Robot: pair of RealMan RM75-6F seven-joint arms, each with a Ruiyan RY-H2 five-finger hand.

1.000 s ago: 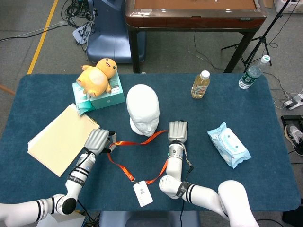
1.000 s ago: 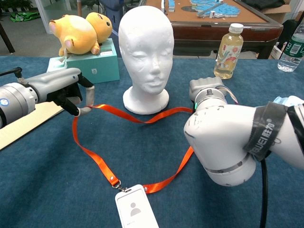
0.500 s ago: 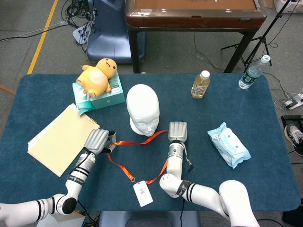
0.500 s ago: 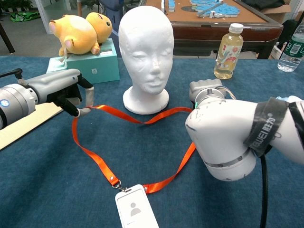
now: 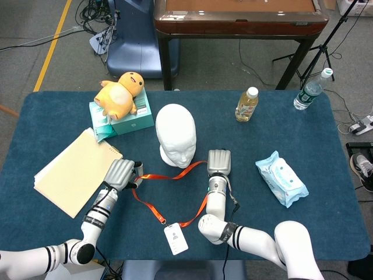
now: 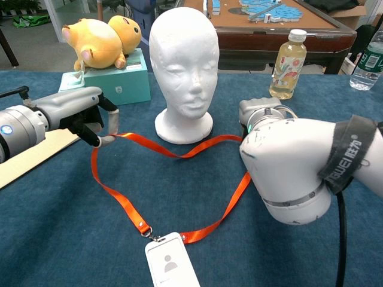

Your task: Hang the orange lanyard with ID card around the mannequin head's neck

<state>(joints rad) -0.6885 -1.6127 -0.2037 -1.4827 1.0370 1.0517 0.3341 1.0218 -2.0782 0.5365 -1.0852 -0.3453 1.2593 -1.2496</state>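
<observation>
Both robot hands grip orange lanyard [image 6: 179, 149] — ID card [image 6: 172, 267] on table.

Lanyard [image 6: 173, 149] lies before mannequin head [image 6: 182, 66], between hands.

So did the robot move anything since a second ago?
Hardly anything. The right arm's bulky white elbow slid a little toward the right; the right hand stays at the orange lanyard strap. The left hand still holds the strap's other side. The white foam mannequin head and white ID card did not move.
</observation>
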